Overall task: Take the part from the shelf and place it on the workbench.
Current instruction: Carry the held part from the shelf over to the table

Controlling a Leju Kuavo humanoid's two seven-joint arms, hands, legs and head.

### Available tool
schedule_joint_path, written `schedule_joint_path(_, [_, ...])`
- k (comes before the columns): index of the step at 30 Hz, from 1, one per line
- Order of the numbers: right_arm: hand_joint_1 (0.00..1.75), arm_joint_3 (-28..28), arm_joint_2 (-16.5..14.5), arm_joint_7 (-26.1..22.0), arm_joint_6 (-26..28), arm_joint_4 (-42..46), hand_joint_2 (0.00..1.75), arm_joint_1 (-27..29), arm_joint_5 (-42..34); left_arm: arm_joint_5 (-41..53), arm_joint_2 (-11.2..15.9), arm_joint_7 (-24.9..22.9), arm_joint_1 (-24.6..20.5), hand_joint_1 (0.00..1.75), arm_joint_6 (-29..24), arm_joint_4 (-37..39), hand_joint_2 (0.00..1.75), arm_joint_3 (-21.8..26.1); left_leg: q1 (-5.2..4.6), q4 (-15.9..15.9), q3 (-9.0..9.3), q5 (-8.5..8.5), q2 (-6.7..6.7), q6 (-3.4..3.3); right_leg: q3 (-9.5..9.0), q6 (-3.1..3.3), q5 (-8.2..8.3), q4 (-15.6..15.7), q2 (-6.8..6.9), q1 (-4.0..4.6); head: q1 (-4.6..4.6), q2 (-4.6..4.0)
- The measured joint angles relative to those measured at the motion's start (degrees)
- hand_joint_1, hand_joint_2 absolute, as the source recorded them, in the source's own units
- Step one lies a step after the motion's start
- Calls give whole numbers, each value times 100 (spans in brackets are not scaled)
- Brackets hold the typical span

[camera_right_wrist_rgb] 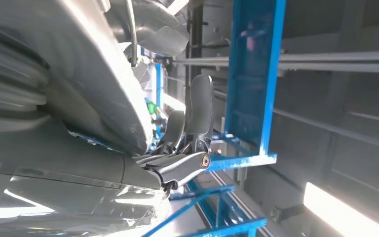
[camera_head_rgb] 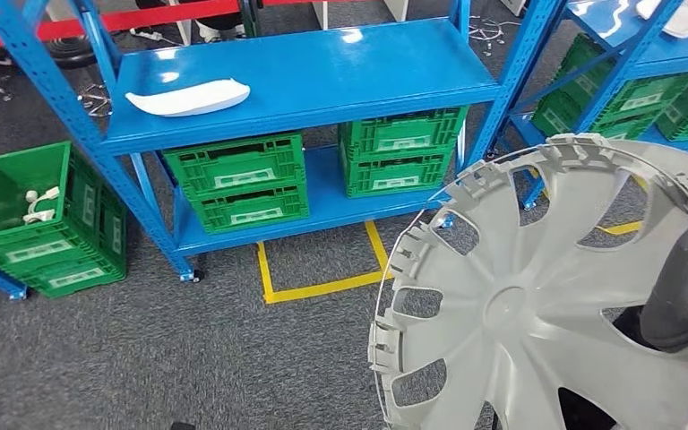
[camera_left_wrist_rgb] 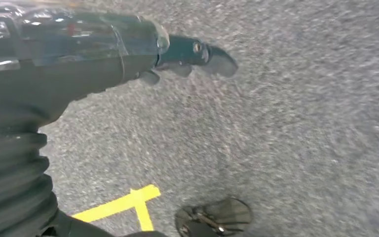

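Gripping the grey wheel cover (camera_head_rgb: pixel 537 305), seen at four o'clock in the head view, the right hand (camera_right_wrist_rgb: pixel 177 148) clasps its rim; left hand (camera_left_wrist_rgb: pixel 192 54) hangs unladen, fingers apart, over carpet (camera_left_wrist_rgb: pixel 301 148).

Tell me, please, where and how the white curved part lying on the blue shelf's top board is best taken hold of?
Judging from the head view, the white part is a shallow, long shell lying flat and alone near the front edge of the shelf. Its thin raised rim looks the best place to pinch. Coming from the front, over the open edge, seems safest, since the blue uprights stand at the sides.
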State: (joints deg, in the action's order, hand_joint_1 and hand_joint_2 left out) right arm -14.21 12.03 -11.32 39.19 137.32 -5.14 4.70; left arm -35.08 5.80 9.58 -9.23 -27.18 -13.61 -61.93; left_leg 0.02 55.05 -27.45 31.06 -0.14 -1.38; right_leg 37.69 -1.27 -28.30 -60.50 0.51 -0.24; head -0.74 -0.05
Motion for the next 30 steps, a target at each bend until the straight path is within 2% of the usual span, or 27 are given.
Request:
schedule_joint_path(2, [175,-7,-4,0,0,-4,175,-23,-65,58,-11,-22,-6,0,-7,0,175,-7,-8,11,-161,-137,5,-43,123,-46,-593,-706,-11,-21,58,0])
schedule_joint_path(3, [175,-11,-5,-1,0,-9,175,-42,-94,82,-16,-27,-8,0,-7,-1,175,-17,-14,24,-249,-198,6,-43,152,-60,-753,-1055,-13,-27,75,0])
schedule_joint_path(4, [175,-16,-5,-4,0,-15,175,-65,-123,104,-21,-33,-10,0,-7,-1,175,-31,-19,43,-336,-252,8,-39,130,-67,-777,-1274,-14,-28,87,1])
schedule_joint_path(5, [175,-21,-5,-13,0,-23,175,-92,-154,126,-25,-40,-14,0,-9,-1,175,-45,-20,68,-425,-301,10,-30,29,-67,-678,-1300,-15,-29,102,1])
schedule_joint_path(6, [175,-26,-5,-25,0,-31,175,-124,-184,149,-30,-48,-21,0,-11,-1,175,-63,-19,96,-504,-341,11,-16,-162,-63,-508,-1104,-15,-29,117,1])
schedule_joint_path(7, [175,-32,-5,-36,0,-39,175,-157,-210,175,-33,-56,-31,0,-16,-1,175,-77,-18,124,-567,-374,12,3,-428,-57,-345,-732,-19,-31,134,1])
schedule_joint_path(8, [175,-39,-5,-45,0,-45,175,-196,-231,201,-36,-66,-47,0,-25,-1,175,-87,-28,161,-628,-403,15,24,-709,-48,-243,-290,-32,-30,154,1])
schedule_joint_path(9, [175,-46,-5,-50,-1,-49,175,-235,-254,223,-37,-76,-65,0,-33,-1,175,-96,-38,191,-681,-440,18,53,-930,-28,-216,94,-48,-26,168,1])
schedule_joint_path(10, [175,-52,-6,-51,-1,-53,175,-265,-272,245,-36,-85,-83,0,-40,-1,175,-100,-49,212,-733,-487,24,84,-1053,-4,-228,343,-64,-20,169,1])
schedule_joint_path(11, [175,-58,-6,-52,-1,-56,175,-285,-286,259,-37,-96,-98,0,-46,-1,175,-102,-58,226,-784,-545,30,117,-1084,26,-249,453,-77,-12,169,1])
schedule_joint_path(12, [175,-63,-7,-52,-1,-60,175,-297,-301,269,-35,-107,-106,0,-50,0,175,-104,-64,227,-826,-603,33,153,-1053,60,-240,484,-72,-15,163,1])
schedule_joint_path(13, [175,-67,-7,-52,-1,-66,175,-312,-305,275,-30,-113,-112,0,-51,0,175,-108,-67,252,-876,-590,36,184,-1019,89,-218,511,-55,-28,156,1])
schedule_joint_path(14, [175,-72,-6,-53,-2,-71,175,-328,-310,281,-27,-117,-118,0,-49,0,175,-115,-68,343,-939,-485,37,213,-977,124,-191,529,-39,-40,140,1])
schedule_joint_path(15, [175,-75,-7,-54,-3,-78,175,-346,-314,289,-25,-120,-125,0,-45,0,175,-123,-62,538,-1021,-281,36,241,-927,160,-165,541,-21,-52,110,1])
schedule_joint_path(17, [175,-84,-7,-58,-6,-92,175,-368,-317,308,-28,-122,-141,0,-32,-1,175,-139,-30,1252,-1221,277,33,286,-803,224,-117,491,2,-36,42,0])
schedule_joint_path(18, [175,-89,-8,-61,-7,-96,175,-374,-317,314,-30,-125,-144,0,-28,-1,175,-144,-19,1639,-1290,471,30,298,-737,244,-97,448,15,-18,21,0])
schedule_joint_path(19, [175,-97,-8,-62,-7,-101,175,-379,-317,319,-31,-127,-146,0,-27,-1,175,-150,-14,1909,-1297,543,25,299,-672,259,-78,400,25,3,3,0])
schedule_joint_path(20, [175,-105,-7,-63,-7,-105,175,-385,-320,323,-32,-130,-149,0,-27,-1,175,-162,-14,1993,-1223,489,20,284,-606,267,-63,351,32,25,-14,0])
schedule_joint_path(21, [175,-116,-7,-63,-7,-109,175,-393,-324,327,-33,-133,-152,0,-27,-1,175,-175,-20,1860,-1048,348,12,250,-543,277,-47,303,33,50,-27,1])
schedule_joint_path(22, [175,-126,-6,-63,-7,-112,175,-402,-328,332,-33,-137,-161,0,-26,-1,175,-187,-37,1549,-796,193,-5,193,-488,282,-29,262,33,71,-38,1])
schedule_joint_path(23, [175,-137,-6,-63,-7,-114,175,-413,-333,339,-24,-144,-175,0,-24,-1,175,-197,-60,1144,-517,119,-29,106,-442,280,-6,229,31,94,-36,1])
schedule_joint_path(24, [175,-151,-6,-57,-7,-120,175,-431,-339,349,-16,-150,-193,0,-21,-1,175,-202,-86,754,-270,95,-40,40,-410,268,24,209,32,102,-29,1])
schedule_joint_path(25, [175,-165,-6,-48,-7,-131,175,-452,-346,360,-9,-156,-215,0,-18,-2,175,-210,-114,475,-111,108,-50,-9,-387,244,63,203,34,97,-26,1])
schedule_joint_path(26, [175,-183,-6,-33,-7,-148,175,-474,-358,370,-2,-161,-235,0,-15,-2,175,-220,-138,318,-38,127,-50,-33,-371,213,109,210,38,85,-24,1])
schedule_joint_path(28, [175,-226,-5,-9,-7,-195,175,-506,-403,385,-11,-167,-257,0,-10,-2,175,-238,-133,189,-51,18,-32,-32,-332,155,168,238,26,63,-48,0])
schedule_joint_path(29, [175,-250,-5,-3,-7,-221,175,-516,-432,390,-14,-173,-267,0,-7,-1,175,-242,-110,128,-81,-50,-25,-46,-284,126,84,199,9,62,-54,0])
schedule_joint_path(30, [175,-278,-5,-2,-7,-248,175,-524,-460,396,-20,-178,-274,0,-2,-1,175,-243,-80,67,-132,-121,-16,-59,-222,93,-97,73,-9,60,-45,-1])
